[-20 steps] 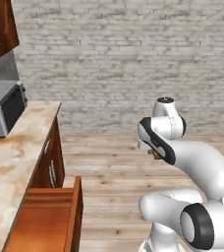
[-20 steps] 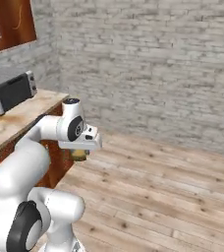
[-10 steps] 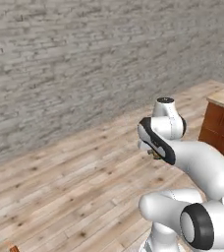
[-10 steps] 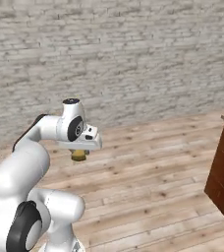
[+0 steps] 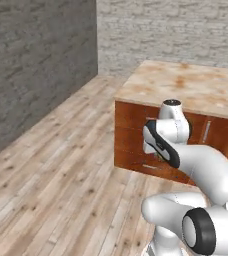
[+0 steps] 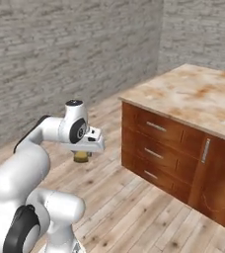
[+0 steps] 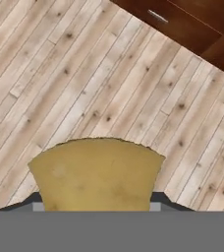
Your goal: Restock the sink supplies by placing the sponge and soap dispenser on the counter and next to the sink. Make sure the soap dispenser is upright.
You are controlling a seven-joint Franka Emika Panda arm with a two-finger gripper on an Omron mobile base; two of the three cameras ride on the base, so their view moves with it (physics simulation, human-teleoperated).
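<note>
Sponge, tan-olive, carried in the air above the wooden floor, well short of the counter; it is held low under the hand, presumably for transport toward a sink that these views do not include. Pincer is clenched on the sponge, its tips nearly hidden behind the block. Brown cabinet drawers stand beneath the marbled slab nearby.

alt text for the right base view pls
The gripper is shut on the sponge, held above the wood floor. To its right stands a counter over brown cabinets.
</note>
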